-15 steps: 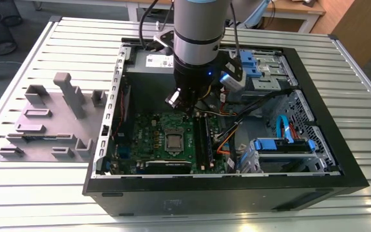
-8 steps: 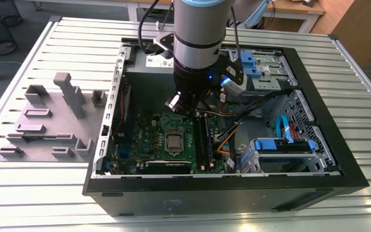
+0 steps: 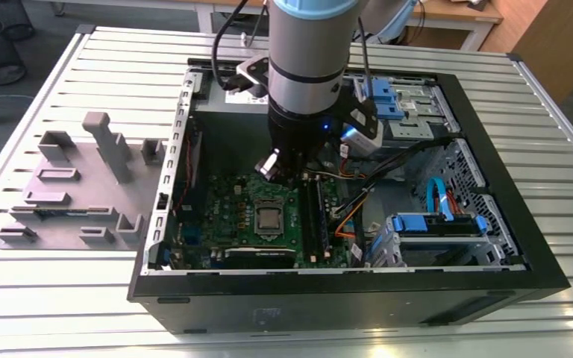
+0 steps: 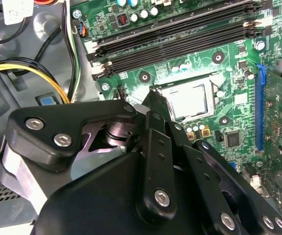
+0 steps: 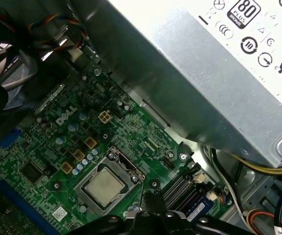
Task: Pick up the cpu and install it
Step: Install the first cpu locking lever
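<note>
My gripper (image 4: 153, 100) hung inside the open computer case (image 3: 525, 257), above the green motherboard (image 3: 229, 205) and just beside the socket. My black jointed fingers (image 4: 156, 147) came together toward one narrow tip, shut with no gap left between them; nothing showed in their grasp. The cpu (image 3: 268, 218), a small flat square with a dull silvery metal top, lay seated in the dark metal socket frame (image 5: 126, 166) on the board, apart from my fingertips; both wrist views showed it there (image 4: 188, 100) (image 5: 104, 188). Long black memory slots (image 4: 180, 36) ran alongside the socket. The grey sheet-metal power supply (image 5: 199, 83) sat close by, with yellow cables (image 4: 28, 73) curving past it. On the ribbed metal table (image 3: 48, 298), lilac-grey plastic holder blocks (image 3: 77, 186) stood outside the case.
</note>
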Action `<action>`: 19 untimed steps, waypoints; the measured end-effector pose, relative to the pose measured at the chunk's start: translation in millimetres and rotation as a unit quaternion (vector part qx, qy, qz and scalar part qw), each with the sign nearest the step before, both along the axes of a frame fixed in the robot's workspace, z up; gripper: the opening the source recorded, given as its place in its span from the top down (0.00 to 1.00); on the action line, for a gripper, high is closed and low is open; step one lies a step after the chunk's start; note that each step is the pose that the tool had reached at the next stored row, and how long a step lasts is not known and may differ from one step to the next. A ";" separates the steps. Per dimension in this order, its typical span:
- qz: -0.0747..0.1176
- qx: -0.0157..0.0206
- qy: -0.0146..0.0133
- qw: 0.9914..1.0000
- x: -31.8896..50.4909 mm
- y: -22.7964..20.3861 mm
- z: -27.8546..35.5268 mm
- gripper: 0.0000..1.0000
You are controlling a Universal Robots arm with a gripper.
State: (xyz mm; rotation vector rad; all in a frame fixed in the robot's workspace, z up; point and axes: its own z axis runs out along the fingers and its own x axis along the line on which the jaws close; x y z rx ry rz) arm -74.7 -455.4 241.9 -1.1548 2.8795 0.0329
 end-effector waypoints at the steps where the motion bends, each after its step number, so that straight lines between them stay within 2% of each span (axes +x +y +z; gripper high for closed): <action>1: 0.000 0.000 0.000 1.000 0.0 -0.3 -0.1 0.89; 19: 0.000 0.000 0.000 1.000 0.1 -1.2 -2.5 0.89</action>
